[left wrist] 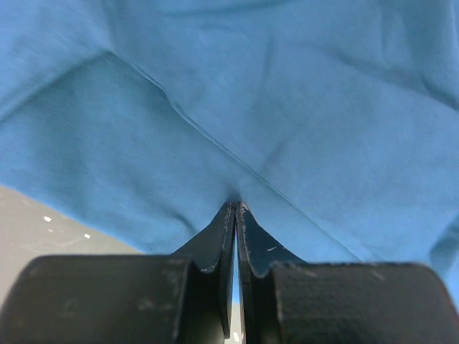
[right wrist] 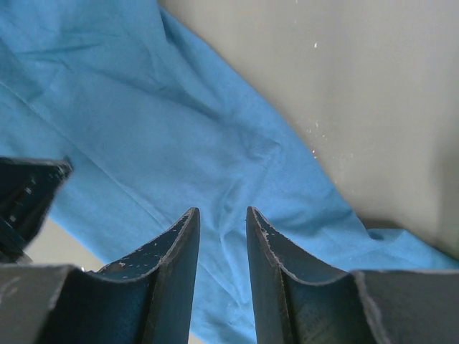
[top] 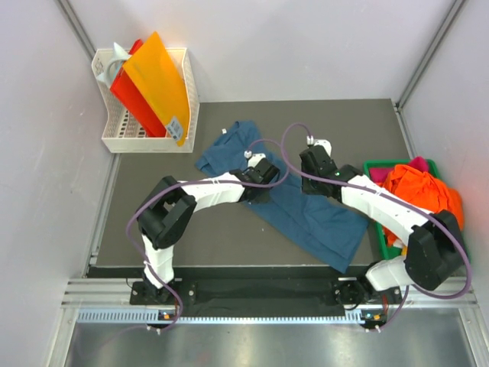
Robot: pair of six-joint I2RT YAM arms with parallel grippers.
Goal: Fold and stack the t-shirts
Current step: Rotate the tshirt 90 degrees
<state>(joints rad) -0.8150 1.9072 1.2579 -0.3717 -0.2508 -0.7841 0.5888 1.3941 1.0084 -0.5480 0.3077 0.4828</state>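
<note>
A dark teal-blue t-shirt (top: 321, 222) lies spread on a slant across the dark mat (top: 176, 229). My left gripper (top: 258, 172) sits on its upper middle part. In the left wrist view this gripper (left wrist: 235, 206) is shut, with a fold of the blue cloth (left wrist: 287, 107) pinched at its tips. My right gripper (top: 315, 159) is over the shirt's far edge. In the right wrist view it (right wrist: 222, 213) stands open well above the wrinkled cloth (right wrist: 143, 129), holding nothing. A bright orange t-shirt (top: 420, 191) and a magenta-pink one (top: 418, 163) are bunched at the right.
The orange and pink shirts fill a green tray (top: 380, 164) at the mat's right edge. A white basket (top: 130, 141) at the back left holds orange and red flat pieces (top: 157, 76). Bare mat (right wrist: 344, 86) shows beyond the shirt's edge.
</note>
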